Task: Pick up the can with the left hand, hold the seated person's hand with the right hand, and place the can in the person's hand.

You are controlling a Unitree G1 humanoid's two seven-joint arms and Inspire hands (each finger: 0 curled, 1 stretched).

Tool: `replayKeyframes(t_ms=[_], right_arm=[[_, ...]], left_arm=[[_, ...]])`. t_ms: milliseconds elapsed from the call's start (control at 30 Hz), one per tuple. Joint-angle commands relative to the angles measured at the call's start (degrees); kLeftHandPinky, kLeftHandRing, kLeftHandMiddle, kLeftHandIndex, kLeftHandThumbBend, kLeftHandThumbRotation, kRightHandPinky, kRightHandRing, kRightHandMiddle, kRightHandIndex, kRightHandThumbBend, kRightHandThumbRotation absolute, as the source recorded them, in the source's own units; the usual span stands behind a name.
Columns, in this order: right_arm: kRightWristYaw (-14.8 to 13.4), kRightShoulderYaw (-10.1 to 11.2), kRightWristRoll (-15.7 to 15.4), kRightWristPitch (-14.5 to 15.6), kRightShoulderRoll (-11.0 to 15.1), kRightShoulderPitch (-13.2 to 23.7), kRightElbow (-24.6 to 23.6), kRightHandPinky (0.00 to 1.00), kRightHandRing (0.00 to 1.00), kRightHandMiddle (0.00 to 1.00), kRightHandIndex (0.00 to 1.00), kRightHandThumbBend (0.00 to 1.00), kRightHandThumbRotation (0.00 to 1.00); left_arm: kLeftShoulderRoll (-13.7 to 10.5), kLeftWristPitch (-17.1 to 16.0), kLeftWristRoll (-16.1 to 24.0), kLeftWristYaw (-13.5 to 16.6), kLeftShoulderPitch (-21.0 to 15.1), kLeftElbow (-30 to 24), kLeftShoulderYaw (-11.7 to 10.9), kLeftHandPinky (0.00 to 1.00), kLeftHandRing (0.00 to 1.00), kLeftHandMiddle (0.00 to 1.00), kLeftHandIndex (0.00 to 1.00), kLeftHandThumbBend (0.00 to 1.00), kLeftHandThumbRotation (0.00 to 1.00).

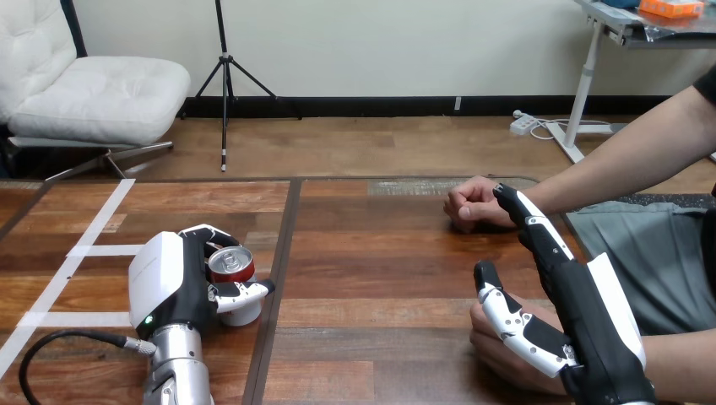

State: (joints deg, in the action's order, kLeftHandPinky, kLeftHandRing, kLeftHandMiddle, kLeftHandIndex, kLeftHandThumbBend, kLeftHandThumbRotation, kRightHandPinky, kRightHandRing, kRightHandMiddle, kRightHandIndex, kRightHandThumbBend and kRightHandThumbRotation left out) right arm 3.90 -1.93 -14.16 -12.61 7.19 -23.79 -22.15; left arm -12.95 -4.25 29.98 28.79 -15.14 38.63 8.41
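A silver-topped can [230,263] stands on the wooden table [380,253] at the near left. My left hand [165,283] is shut on it, fingers curled round its far side and thumb across its near side. At the near right my right hand [583,304] lies open, its straight fingers reaching toward the wrist of the person's fisted hand [473,205], which rests on the table further back. The person's other hand [498,350] lies under my right hand's thumb and palm, partly hidden. I see nothing curled round it.
White tape lines [93,249] cross the table's left part. A dark seam [283,253] runs front to back just right of the can. A black cable [51,337] loops at the near left corner. The person's forearm [625,160] comes in from the right.
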Motion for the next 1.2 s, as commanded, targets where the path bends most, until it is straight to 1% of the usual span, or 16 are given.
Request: replayKeyframes(t_ms=[0,100,300,800,900,1067,1167], right_arm=[[-0.4,0.0,0.5,-1.5,0.3,3.2,-0.9,0.99,0.97,0.95,0.94,0.15,0.24],[-0.6,0.0,0.2,-1.5,0.3,3.1,-0.9,0.98,0.97,0.95,0.94,0.15,0.24],[-0.5,0.0,0.5,-2.2,0.4,3.3,-0.4,0.98,0.97,0.95,0.94,0.15,0.24],[-0.6,-0.2,0.4,-2.0,0.1,3.6,0.1,0.98,0.98,0.96,0.93,0.15,0.23],[-0.7,-0.2,0.0,-1.8,0.1,3.6,-0.1,0.99,0.98,0.96,0.93,0.15,0.23],[-0.5,-0.3,0.5,-1.6,0.0,3.7,-0.1,0.99,0.98,0.96,0.93,0.15,0.23],[-0.6,-0.3,0.4,-1.6,-0.1,3.7,-0.2,0.99,0.98,0.96,0.93,0.16,0.23]], left_arm=[[-0.5,-2.0,-0.1,0.7,-4.1,0.1,0.3,0.44,0.46,0.5,0.52,0.71,0.0],[-0.7,-2.1,0.0,0.6,-4.1,0.2,0.4,0.44,0.46,0.5,0.52,0.71,0.0],[-0.8,-2.7,0.1,0.8,-4.2,0.3,0.4,0.44,0.46,0.49,0.52,0.71,0.0],[-1.3,-3.1,0.1,0.2,-4.3,0.0,0.3,0.44,0.45,0.49,0.52,0.71,0.0],[-1.4,-3.1,0.0,-0.3,-4.1,-0.7,0.3,0.44,0.45,0.49,0.52,0.71,0.0],[-1.5,-2.7,-0.2,-1.4,-3.8,-2.3,0.2,0.44,0.45,0.48,0.52,0.7,0.0],[-1.7,-3.1,0.0,-1.4,-3.6,-2.9,0.2,0.43,0.45,0.48,0.52,0.7,0.0]])
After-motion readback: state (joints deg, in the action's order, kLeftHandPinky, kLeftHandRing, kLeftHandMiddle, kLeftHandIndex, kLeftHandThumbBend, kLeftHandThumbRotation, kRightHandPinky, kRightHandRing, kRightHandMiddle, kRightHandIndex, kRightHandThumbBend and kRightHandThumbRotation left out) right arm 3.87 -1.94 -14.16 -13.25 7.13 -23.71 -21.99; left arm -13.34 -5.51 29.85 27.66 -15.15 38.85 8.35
